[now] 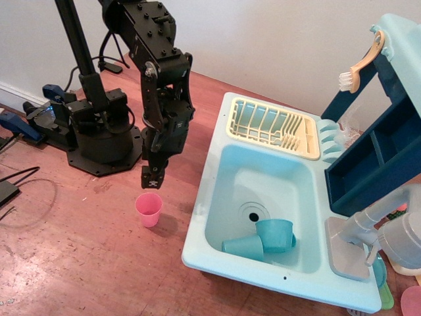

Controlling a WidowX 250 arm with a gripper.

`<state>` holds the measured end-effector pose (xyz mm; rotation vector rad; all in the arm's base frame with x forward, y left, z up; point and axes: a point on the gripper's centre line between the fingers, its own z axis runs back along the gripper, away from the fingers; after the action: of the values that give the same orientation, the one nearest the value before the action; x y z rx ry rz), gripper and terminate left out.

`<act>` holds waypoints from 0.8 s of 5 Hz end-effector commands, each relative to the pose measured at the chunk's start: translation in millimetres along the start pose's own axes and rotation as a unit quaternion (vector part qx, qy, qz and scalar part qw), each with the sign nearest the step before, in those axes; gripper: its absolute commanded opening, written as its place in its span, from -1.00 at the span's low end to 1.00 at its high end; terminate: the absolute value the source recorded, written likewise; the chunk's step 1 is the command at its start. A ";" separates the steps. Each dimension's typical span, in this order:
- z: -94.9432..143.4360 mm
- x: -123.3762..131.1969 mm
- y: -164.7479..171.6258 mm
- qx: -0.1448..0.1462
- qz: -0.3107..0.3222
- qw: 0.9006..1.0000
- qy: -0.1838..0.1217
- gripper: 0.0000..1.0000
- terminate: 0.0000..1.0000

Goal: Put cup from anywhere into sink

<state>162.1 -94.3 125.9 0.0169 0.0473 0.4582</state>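
The pink cup (149, 209) stands upright on the wooden floor, left of the sink. The light aqua sink (217, 191) has a deep basin with a round drain (253, 212). My black gripper (152, 179) hangs pointing down, directly above the pink cup and a short gap clear of its rim. Its fingers look close together and hold nothing.
Two teal cups (275, 235) (243, 247) lie in the basin's near part. A cream-yellow dish rack (273, 127) sits behind the basin. A dark blue shelf (375, 158) and a grey faucet (368, 220) stand at the right. The arm's base (99, 135) and cables are at the left.
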 end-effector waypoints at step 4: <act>-45.3 -2.3 -3.6 -0.014 -0.010 1.000 0.009 1.00 -1.00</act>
<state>156.7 -98.7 71.8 -0.0114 0.0775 0.4452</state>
